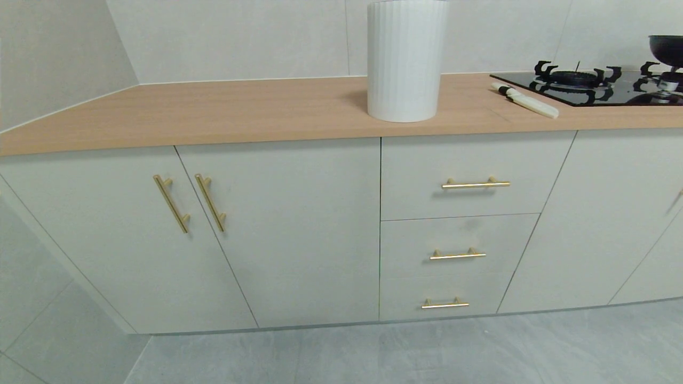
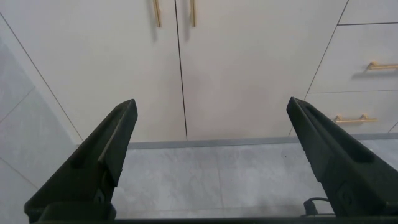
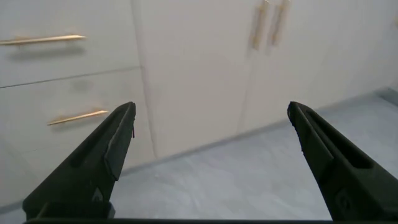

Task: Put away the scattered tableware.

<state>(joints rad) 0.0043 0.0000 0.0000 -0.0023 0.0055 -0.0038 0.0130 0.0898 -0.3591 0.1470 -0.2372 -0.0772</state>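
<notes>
A knife (image 1: 525,100) with a cream handle lies on the wooden counter (image 1: 240,109), just left of the black stove (image 1: 592,85). A tall white ribbed container (image 1: 405,58) stands on the counter near the middle. My left gripper (image 2: 211,109) hangs open low in front of the cabinet doors (image 2: 180,62), above the grey floor, with nothing between its fingers. My right gripper (image 3: 211,112) is open too, facing the drawers (image 3: 68,81) and lower doors, and holds nothing.
Three drawers with brass handles (image 1: 475,184) sit under the counter right of centre; double doors (image 1: 197,224) are to their left. A dark pan (image 1: 667,45) rests on the stove at far right. Grey tiled floor (image 1: 373,352) lies before the cabinets.
</notes>
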